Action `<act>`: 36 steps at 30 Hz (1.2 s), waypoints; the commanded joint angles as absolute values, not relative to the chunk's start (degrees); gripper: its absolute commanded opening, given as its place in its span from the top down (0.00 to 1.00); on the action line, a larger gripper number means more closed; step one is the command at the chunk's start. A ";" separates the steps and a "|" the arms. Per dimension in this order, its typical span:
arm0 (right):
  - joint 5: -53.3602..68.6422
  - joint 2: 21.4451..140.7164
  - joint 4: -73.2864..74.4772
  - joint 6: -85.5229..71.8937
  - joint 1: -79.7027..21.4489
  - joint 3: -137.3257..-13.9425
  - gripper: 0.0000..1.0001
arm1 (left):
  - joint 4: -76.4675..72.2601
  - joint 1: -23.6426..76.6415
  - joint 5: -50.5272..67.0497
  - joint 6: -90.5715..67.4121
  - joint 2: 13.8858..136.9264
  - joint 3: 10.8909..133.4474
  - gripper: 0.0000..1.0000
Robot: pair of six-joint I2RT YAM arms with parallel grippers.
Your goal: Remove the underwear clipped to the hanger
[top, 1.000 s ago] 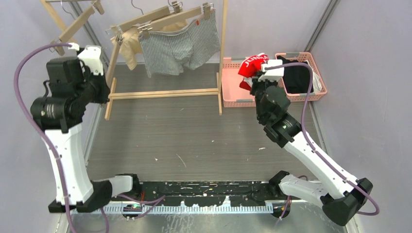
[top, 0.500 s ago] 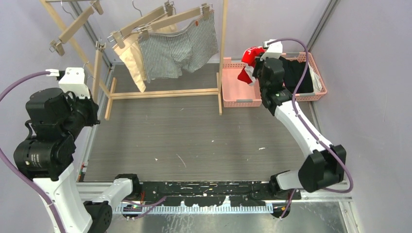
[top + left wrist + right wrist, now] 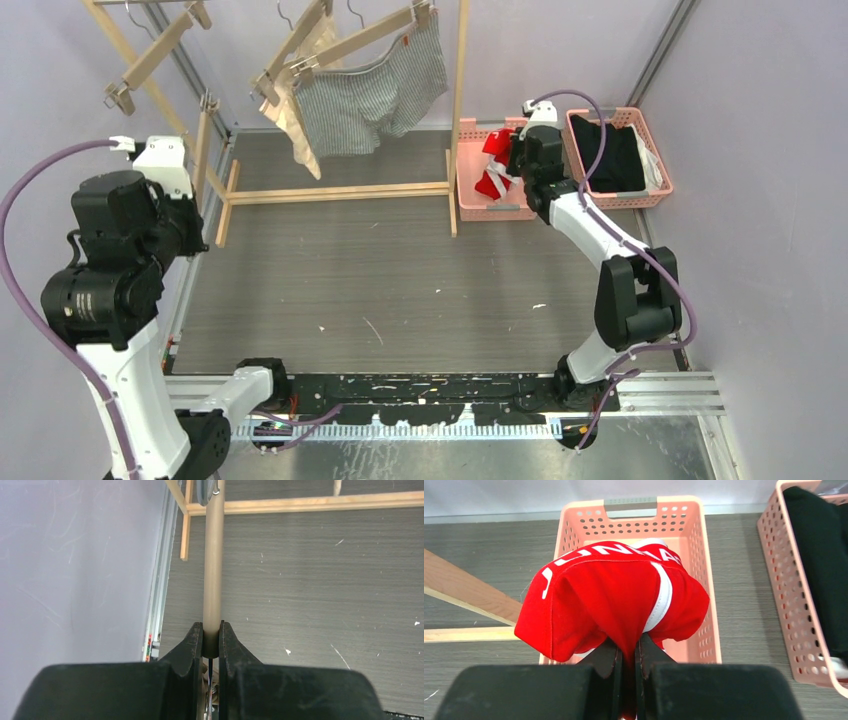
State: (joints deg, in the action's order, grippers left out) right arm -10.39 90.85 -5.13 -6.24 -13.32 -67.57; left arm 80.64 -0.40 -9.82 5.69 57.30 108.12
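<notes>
Right wrist view: red underwear (image 3: 609, 595) bears white lettering starting "JUN".

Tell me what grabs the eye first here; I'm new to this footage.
The red underwear, pinched in the right gripper, hangs over a pink basket. At the back, striped boxer briefs and a beige piece hang clipped to tilted hangers, while the left gripper clamps a tan rod.
</notes>
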 commanded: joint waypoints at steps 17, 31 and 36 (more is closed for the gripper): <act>-3.38 101.25 -11.89 -9.68 -10.30 -69.58 0.99 | 71.35 -7.55 8.98 9.80 91.94 144.84 1.00; -2.92 104.37 -13.80 -10.57 -10.16 -68.80 0.99 | 56.51 -14.06 11.96 3.65 89.22 138.44 1.00; -2.70 103.46 -14.42 -10.99 -10.16 -66.99 0.99 | 56.25 -15.30 13.16 2.81 91.83 139.96 1.00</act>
